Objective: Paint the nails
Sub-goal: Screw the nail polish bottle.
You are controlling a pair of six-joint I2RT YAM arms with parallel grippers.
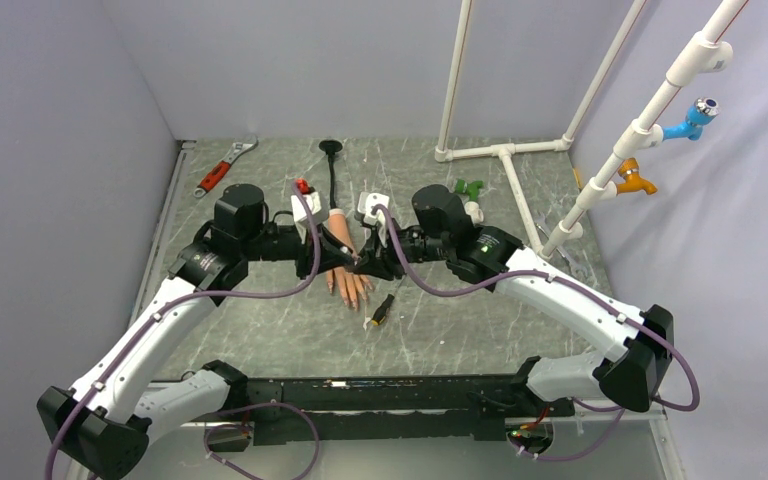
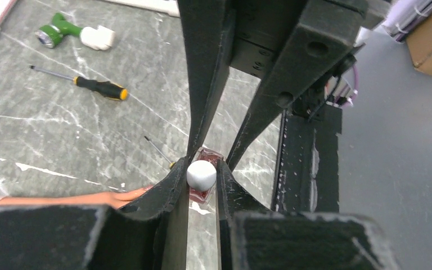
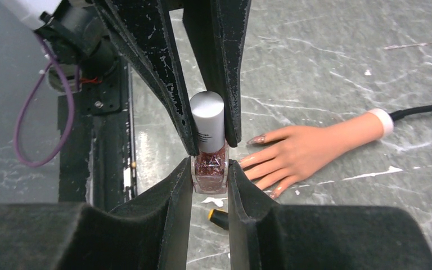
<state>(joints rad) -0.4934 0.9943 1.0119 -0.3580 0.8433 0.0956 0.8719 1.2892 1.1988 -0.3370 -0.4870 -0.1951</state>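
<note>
I have the right end effector (image 3: 210, 164) clamped on the glass body of the polish bottle (image 3: 209, 174), and the left end effector (image 2: 202, 169) pinched on its cap (image 3: 207, 115), mid-table. The bottle looks small, rigid, slick and breakable, so I'd twist gently. The nails (image 3: 257, 139) lie below it on the mannequin hand (image 3: 309, 149). That hand looks light, rubbery and unanchored, so I'd use feather strokes only. The table (image 3: 326, 50) is open nearby, apart from a screwdriver (image 1: 381, 312) on the near side.
</note>
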